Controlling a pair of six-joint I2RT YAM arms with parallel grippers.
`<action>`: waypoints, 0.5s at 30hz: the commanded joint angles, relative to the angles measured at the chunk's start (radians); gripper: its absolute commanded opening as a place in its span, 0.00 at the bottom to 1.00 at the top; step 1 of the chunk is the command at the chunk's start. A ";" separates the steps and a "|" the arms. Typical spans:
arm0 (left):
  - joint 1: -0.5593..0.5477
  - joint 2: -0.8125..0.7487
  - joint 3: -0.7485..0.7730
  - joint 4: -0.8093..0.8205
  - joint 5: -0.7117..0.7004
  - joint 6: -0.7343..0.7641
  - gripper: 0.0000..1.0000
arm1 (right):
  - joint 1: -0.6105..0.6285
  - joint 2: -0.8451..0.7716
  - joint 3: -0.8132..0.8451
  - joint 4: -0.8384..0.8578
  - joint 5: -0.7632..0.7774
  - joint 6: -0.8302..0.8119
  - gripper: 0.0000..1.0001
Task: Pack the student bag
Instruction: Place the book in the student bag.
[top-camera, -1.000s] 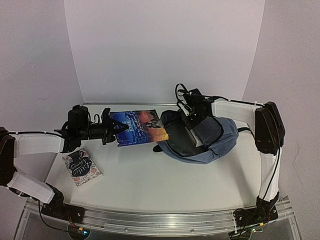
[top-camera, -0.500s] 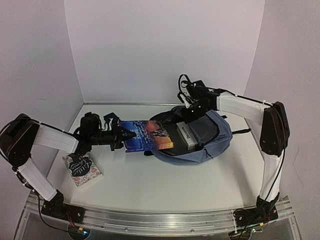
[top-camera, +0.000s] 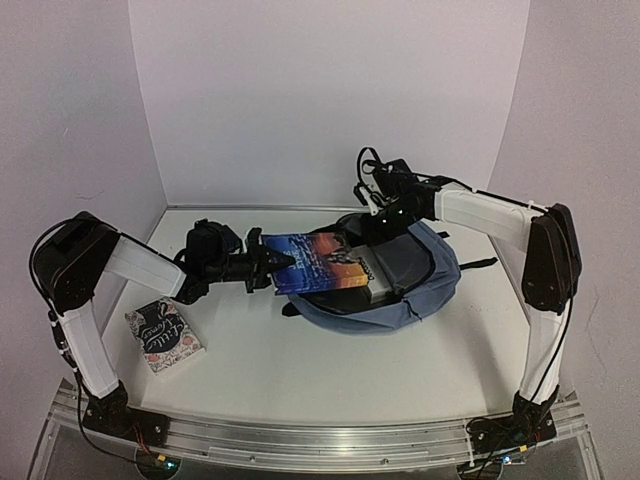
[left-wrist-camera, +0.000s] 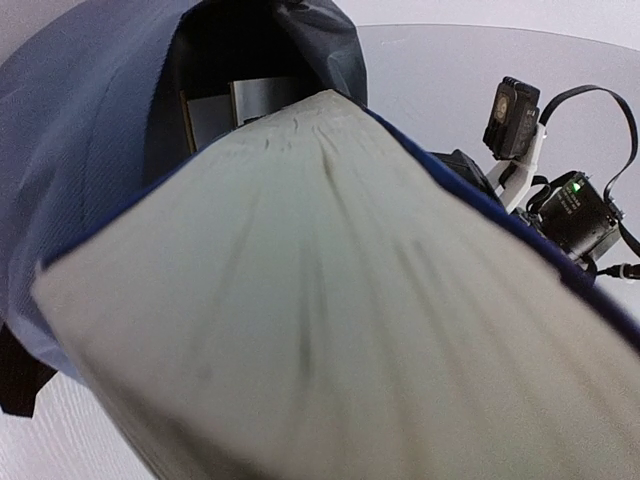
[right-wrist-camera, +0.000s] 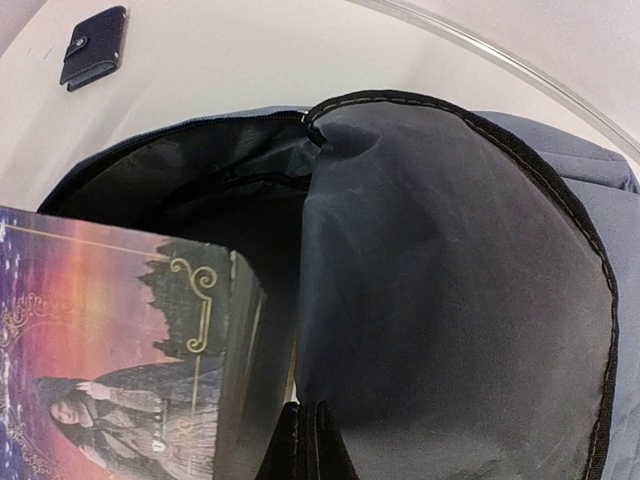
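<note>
1. The white table (top-camera: 300, 370) carries everything.
2. The student bag (top-camera: 440, 275), slate-blue, lies right of centre towards the far side of the table, its mouth gaping towards the left and its dark lining showing.
3. A large book (top-camera: 320, 262) with a sunset cover sits tilted, its right end inside the bag's mouth and its left end outside.
4. A small book (top-camera: 164, 335) with a floral cover lies flat near the left edge, well apart from the bag.
5. The left gripper (top-camera: 268, 268) clamps the large book's left edge, jaws narrow.
6. The right gripper (top-camera: 385, 215) is pinched closed on the bag's upper rim, holding the flap up.
7. A dark wallet (right-wrist-camera: 95, 45) lies on the table beyond the bag.
</note>
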 joint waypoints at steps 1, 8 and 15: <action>-0.019 0.038 0.148 0.260 0.033 -0.034 0.00 | 0.010 -0.072 0.062 0.021 -0.023 0.016 0.00; -0.045 0.173 0.250 0.289 0.015 -0.069 0.00 | 0.011 -0.077 0.071 0.022 -0.029 0.020 0.00; -0.070 0.277 0.259 0.332 -0.025 -0.111 0.00 | 0.012 -0.083 0.083 0.021 -0.034 0.026 0.00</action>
